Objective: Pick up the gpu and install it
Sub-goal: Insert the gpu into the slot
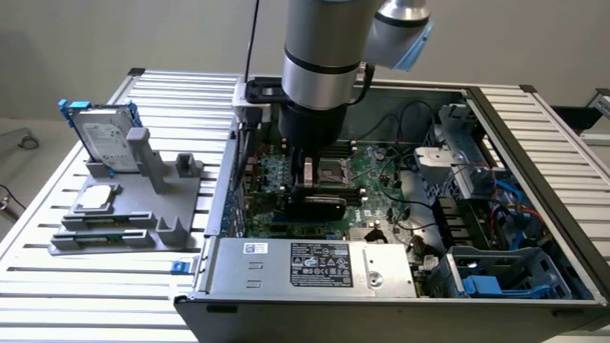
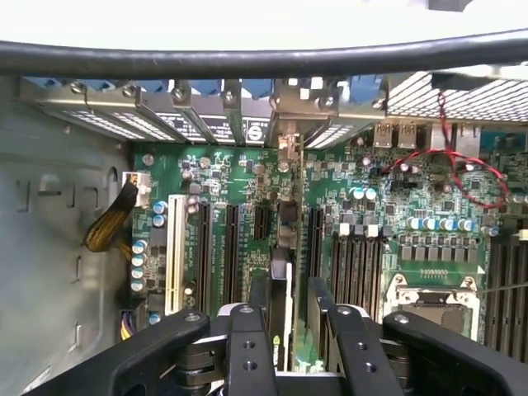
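Observation:
The gpu [image 1: 316, 205] stands on edge on the green motherboard [image 1: 271, 171] inside the open computer case, its black cooler cover facing the exterior camera. In the wrist view the gpu [image 2: 280, 276] is seen edge-on, sitting in line with an expansion slot, its silver bracket end at the case's rear slot covers [image 2: 206, 124]. My gripper [image 1: 310, 175] hangs straight above the card. The gripper [image 2: 289, 322] is open: its black fingers [image 2: 247, 346] straddle the card's top edge with a gap showing on each side.
A grey holder [image 1: 124, 221] on the slatted table at the exterior view's left carries a silver hard drive [image 1: 100, 136] and a processor chip [image 1: 98, 198]. The power supply [image 1: 315, 264], the drive cage [image 1: 505, 275], the CPU socket [image 2: 429, 289] and red cables [image 2: 462, 177] crowd the case.

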